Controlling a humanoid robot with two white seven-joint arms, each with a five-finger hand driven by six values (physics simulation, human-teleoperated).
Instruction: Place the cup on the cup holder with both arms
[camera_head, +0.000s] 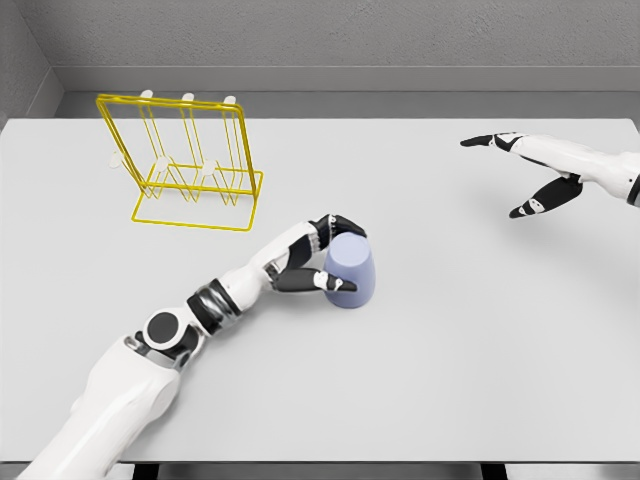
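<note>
A pale lavender cup (353, 271) stands upside down near the middle of the white table (450, 380). My left hand (325, 255) reaches in from the lower left and its dark fingers (345, 226) curl around the cup's left side and top. The yellow wire cup holder (190, 160) stands at the back left, well apart from the cup. My right hand (525, 175) hovers at the far right with fingers spread and nothing in it.
Grey walls rise behind the table's far edge. The table's front edge runs along the bottom of the view, with dark legs just below it.
</note>
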